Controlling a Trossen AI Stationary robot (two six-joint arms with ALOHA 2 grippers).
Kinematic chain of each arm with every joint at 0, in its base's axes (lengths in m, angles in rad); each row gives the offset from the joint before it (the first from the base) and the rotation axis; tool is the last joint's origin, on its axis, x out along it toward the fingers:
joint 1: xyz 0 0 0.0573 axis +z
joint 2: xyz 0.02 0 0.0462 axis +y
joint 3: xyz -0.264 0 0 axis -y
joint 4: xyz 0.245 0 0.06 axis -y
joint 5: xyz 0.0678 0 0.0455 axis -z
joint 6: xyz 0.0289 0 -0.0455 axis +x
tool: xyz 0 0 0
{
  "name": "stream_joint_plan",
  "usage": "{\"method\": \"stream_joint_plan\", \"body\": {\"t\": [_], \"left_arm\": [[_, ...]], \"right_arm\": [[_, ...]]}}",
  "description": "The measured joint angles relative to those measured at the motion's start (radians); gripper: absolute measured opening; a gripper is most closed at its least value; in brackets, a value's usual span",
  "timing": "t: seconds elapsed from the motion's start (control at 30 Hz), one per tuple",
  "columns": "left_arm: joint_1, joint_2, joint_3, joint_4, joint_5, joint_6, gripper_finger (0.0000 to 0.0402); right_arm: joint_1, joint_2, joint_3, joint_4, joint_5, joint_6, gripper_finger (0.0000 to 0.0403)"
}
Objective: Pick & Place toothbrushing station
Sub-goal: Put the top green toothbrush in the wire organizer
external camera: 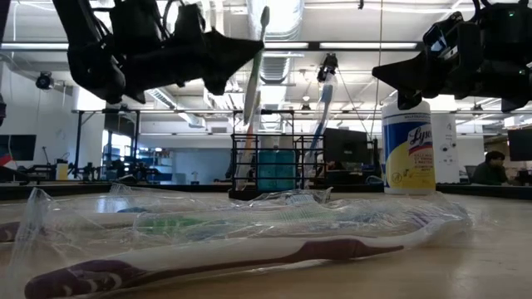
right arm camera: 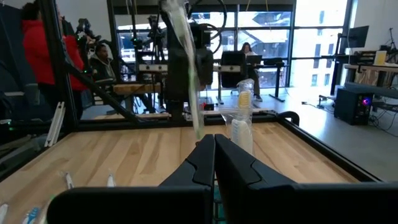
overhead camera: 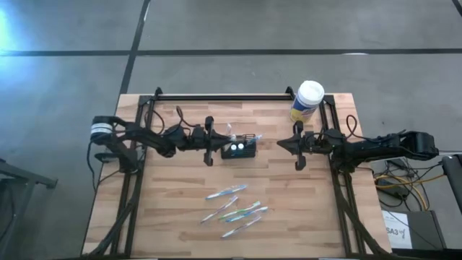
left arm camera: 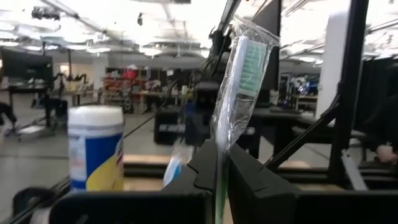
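The black mesh caddy point(overhead camera: 240, 149) stands on the wooden table point(overhead camera: 173, 188) near its middle. In the low view the caddy point(external camera: 270, 162) has a blue toothbrush point(external camera: 320, 108) standing in it. My left gripper point(overhead camera: 219, 141) is just left of the caddy, shut on a plastic-wrapped toothbrush point(left arm camera: 242, 62) with a white and green head. My right gripper point(overhead camera: 283, 144) hangs right of the caddy, shut and empty; its closed fingers show in its own wrist view point(right arm camera: 214, 152). My left gripper pinches the wrapped toothbrush by its handle point(left arm camera: 222, 140) between the two fingers. The fingers come level from the table's left and lie across the handle. The brush stands about upright, head up point(external camera: 263, 17). Whether its lower end is in the caddy, I cannot tell.
Several wrapped toothbrushes point(overhead camera: 234, 206) lie on the near half of the table, close in the low view point(external camera: 224, 257). A white-lidded, yellow-labelled canister point(overhead camera: 308, 101) stands at the far right. A black frame rail point(overhead camera: 224, 96) runs along the far edge. People sit in the room beyond.
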Motion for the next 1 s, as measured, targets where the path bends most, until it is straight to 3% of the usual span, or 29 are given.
{"method": "stream_joint_plan", "body": {"t": [1.0], "left_arm": [[0.013, 0.265, -0.005, 0.144, -0.086, 0.04, 0.0014]], "right_arm": [[0.0, 0.0, -0.001, -0.001, 0.0, -0.014, 0.0008]]}}
